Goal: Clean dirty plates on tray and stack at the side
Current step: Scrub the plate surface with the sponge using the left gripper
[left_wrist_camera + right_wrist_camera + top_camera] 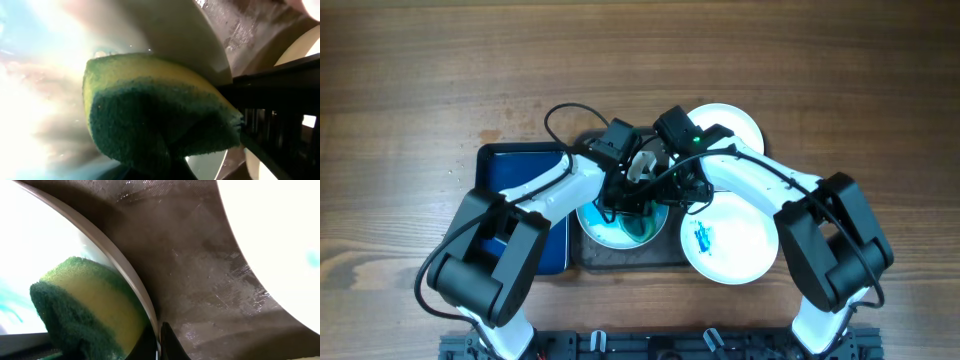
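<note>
Left gripper (628, 205) was clamped on the green-yellow sponge (150, 115), pressed onto the smeared plate (605, 232) in the tray (620, 262). Right gripper (678, 188) crowded that plate's rim, honestly couldn't tell its grip. Blue tray (520, 175) sat just left.

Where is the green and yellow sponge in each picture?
Overhead: it is mostly hidden in the middle, where the arms meet over the smeared plate.
Left wrist: the sponge fills the middle of the picture, with its green side towards us.
Right wrist: it sits in the lower left, just past the plate's rim.
Shared landmark: the dark tray.
</note>
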### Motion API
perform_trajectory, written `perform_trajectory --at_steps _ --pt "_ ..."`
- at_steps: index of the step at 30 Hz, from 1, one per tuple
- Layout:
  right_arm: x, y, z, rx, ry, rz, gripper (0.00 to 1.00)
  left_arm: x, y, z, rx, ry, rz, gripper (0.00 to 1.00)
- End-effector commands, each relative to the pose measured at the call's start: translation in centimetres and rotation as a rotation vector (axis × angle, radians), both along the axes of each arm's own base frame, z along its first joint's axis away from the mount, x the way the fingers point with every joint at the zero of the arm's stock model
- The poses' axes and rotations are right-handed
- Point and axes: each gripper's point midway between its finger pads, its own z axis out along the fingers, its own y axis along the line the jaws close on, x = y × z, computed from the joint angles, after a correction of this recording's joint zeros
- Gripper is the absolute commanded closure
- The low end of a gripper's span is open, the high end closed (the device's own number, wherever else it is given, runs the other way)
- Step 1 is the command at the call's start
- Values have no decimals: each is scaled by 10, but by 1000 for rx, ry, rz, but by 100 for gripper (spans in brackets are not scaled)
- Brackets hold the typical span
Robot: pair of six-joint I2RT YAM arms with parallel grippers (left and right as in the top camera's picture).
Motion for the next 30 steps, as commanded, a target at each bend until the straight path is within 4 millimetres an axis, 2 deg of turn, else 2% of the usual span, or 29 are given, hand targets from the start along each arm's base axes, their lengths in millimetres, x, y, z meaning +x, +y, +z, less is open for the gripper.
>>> perform_trajectory --at_steps 1,4,6,10,13,16,22,26,28,30 --pt "5 -8 -8 -53 -25 -8 96 -15 19 -42 127 103 123 96" --pt "4 -9 -8 -56 -20 -7 96 7 50 -48 219 77 272 96" --pt "3 -9 -8 -57 -19 -3 96 22 80 -52 299 56 389 96" --pt "3 -10 -8 -57 -20 4 96 40 122 -54 403 9 510 96" --pt "3 -10 -8 -58 -20 4 96 49 145 -54 456 -19 561 96" --pt "3 -10 -8 -57 -20 7 96 48 162 -54 507 -17 588 96" --pt "3 -10 -8 -58 -21 11 96 19 201 -49 734 33 624 96" --pt "3 -9 -8 -57 -23 10 96 2 205 -47 774 90 583 96" --pt "3 -9 -8 -57 -23 10 96 -5 192 -48 715 133 513 96" --pt "4 -9 -8 -57 -23 10 96 -13 169 -50 611 175 407 96"
